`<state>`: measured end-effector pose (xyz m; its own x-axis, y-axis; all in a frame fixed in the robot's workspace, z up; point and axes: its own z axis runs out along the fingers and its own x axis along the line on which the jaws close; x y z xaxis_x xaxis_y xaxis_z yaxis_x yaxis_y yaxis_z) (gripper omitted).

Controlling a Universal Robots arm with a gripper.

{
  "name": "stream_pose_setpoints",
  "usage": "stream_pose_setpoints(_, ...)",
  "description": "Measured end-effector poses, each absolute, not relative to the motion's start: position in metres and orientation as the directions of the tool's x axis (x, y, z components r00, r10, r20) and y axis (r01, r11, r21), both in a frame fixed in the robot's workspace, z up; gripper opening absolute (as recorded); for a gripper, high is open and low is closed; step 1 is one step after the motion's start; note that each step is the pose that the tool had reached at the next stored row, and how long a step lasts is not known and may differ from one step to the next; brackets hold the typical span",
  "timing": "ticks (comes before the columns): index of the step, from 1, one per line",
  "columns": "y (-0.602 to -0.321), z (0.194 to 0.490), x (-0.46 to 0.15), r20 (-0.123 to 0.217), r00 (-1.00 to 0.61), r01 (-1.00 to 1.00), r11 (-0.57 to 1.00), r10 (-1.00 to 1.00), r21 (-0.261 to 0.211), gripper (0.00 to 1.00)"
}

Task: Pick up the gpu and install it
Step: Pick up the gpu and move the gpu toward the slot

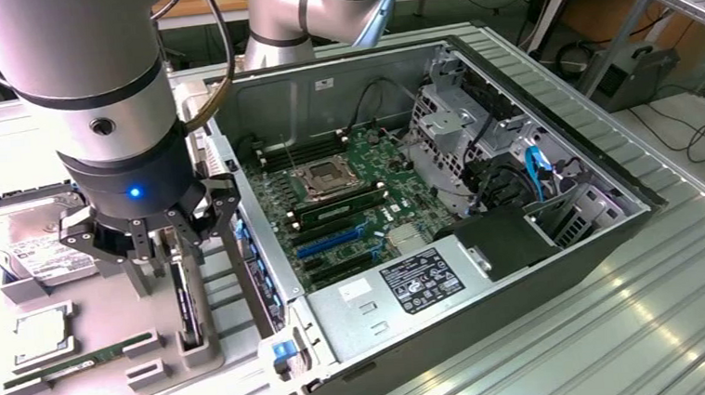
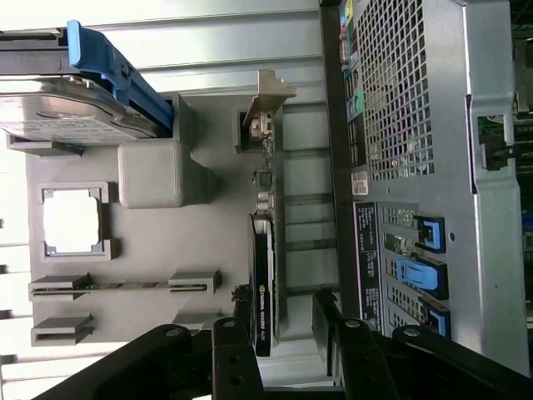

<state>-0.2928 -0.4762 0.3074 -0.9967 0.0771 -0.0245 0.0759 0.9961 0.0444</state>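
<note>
The gpu [image 1: 186, 307] stands on edge in a slot of the grey holder tray [image 1: 99, 304], just outside the open computer case [image 1: 542, 240]. It is a thin black card [image 2: 263, 275] with a silver bracket [image 2: 268, 96] at its far end. My gripper [image 1: 171, 261] hangs directly over the card's near end, open. In the wrist view its black fingers [image 2: 236, 354] stand on either side of the card's edge without gripping it, and the gripper [image 2: 283, 337] holds nothing.
On the tray also lie a hard drive [image 1: 33, 243], a processor [image 1: 41, 329] and a green memory stick [image 1: 78, 359]. The case's side wall [image 1: 266, 287] rises close beside the card. Inside lies the motherboard [image 1: 346, 193] with blue expansion slots [image 1: 331, 243].
</note>
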Motion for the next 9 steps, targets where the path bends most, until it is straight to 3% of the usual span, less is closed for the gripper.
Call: stream_pose_setpoints(9, -0.4748, 0.3042, -0.2931, -0.024, -0.997, 0.076, 0.996, 0.077, 0.044, 0.42)
